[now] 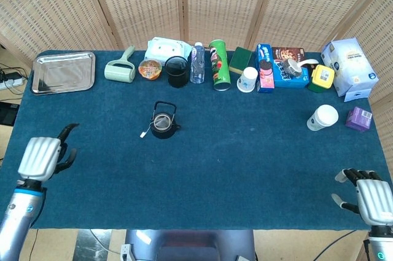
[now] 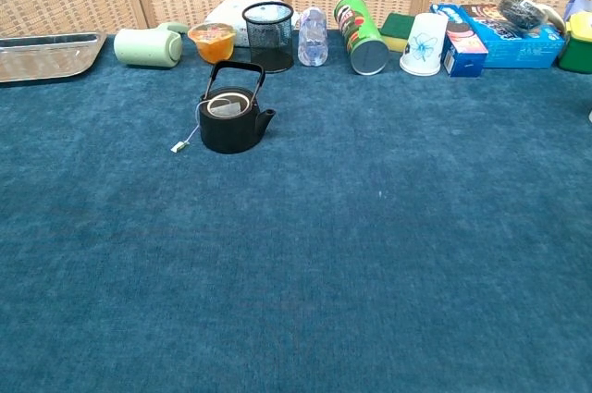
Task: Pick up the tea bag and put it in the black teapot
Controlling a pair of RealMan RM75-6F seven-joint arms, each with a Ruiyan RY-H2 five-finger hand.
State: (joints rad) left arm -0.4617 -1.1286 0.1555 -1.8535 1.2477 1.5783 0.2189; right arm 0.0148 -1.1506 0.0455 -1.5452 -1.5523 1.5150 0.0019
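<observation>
Teabag sits inside black teapot, centre-left, tag trailing outside | we judge task done | left hand lower left, right hand lower right, both empty, fingers apart, clear of table.

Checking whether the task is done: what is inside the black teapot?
The black cast-iron teapot has no lid on; a pale tea bag lies in its opening. Its string runs over the rim to a small paper tag on the blue cloth. The pot's bottom is hidden.
</observation>
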